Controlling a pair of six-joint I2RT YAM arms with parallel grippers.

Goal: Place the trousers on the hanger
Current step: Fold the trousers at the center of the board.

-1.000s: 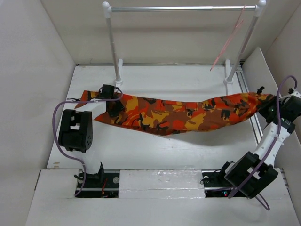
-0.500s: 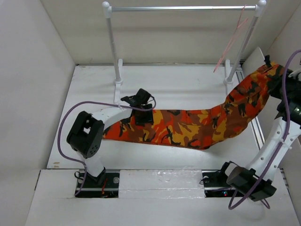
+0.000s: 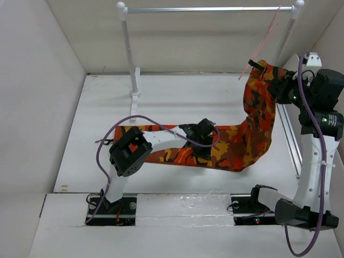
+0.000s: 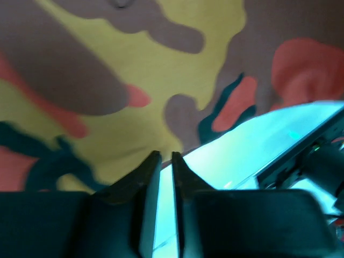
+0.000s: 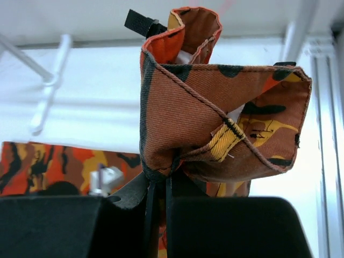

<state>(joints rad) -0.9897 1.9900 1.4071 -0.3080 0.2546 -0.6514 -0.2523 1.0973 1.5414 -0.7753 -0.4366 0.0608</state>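
matt ribbed cloth trousers [image 5: 188, 118], possibly wire hanger [image 3: 260, 44]

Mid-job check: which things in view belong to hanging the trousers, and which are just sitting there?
In the job: trousers, one end pinched in the right claw; pale-pink wire hanger; left claw at the cloth.
Just there: silver rail on white posts, holding the hanger's hook; purple cables.

Surface [image 3: 177, 102]: white, walled on three sides.
Trousers [image 3: 231, 146]: laid across the near middle, right end raised.
Rack posts [image 3: 134, 92]: stood at the far edge.
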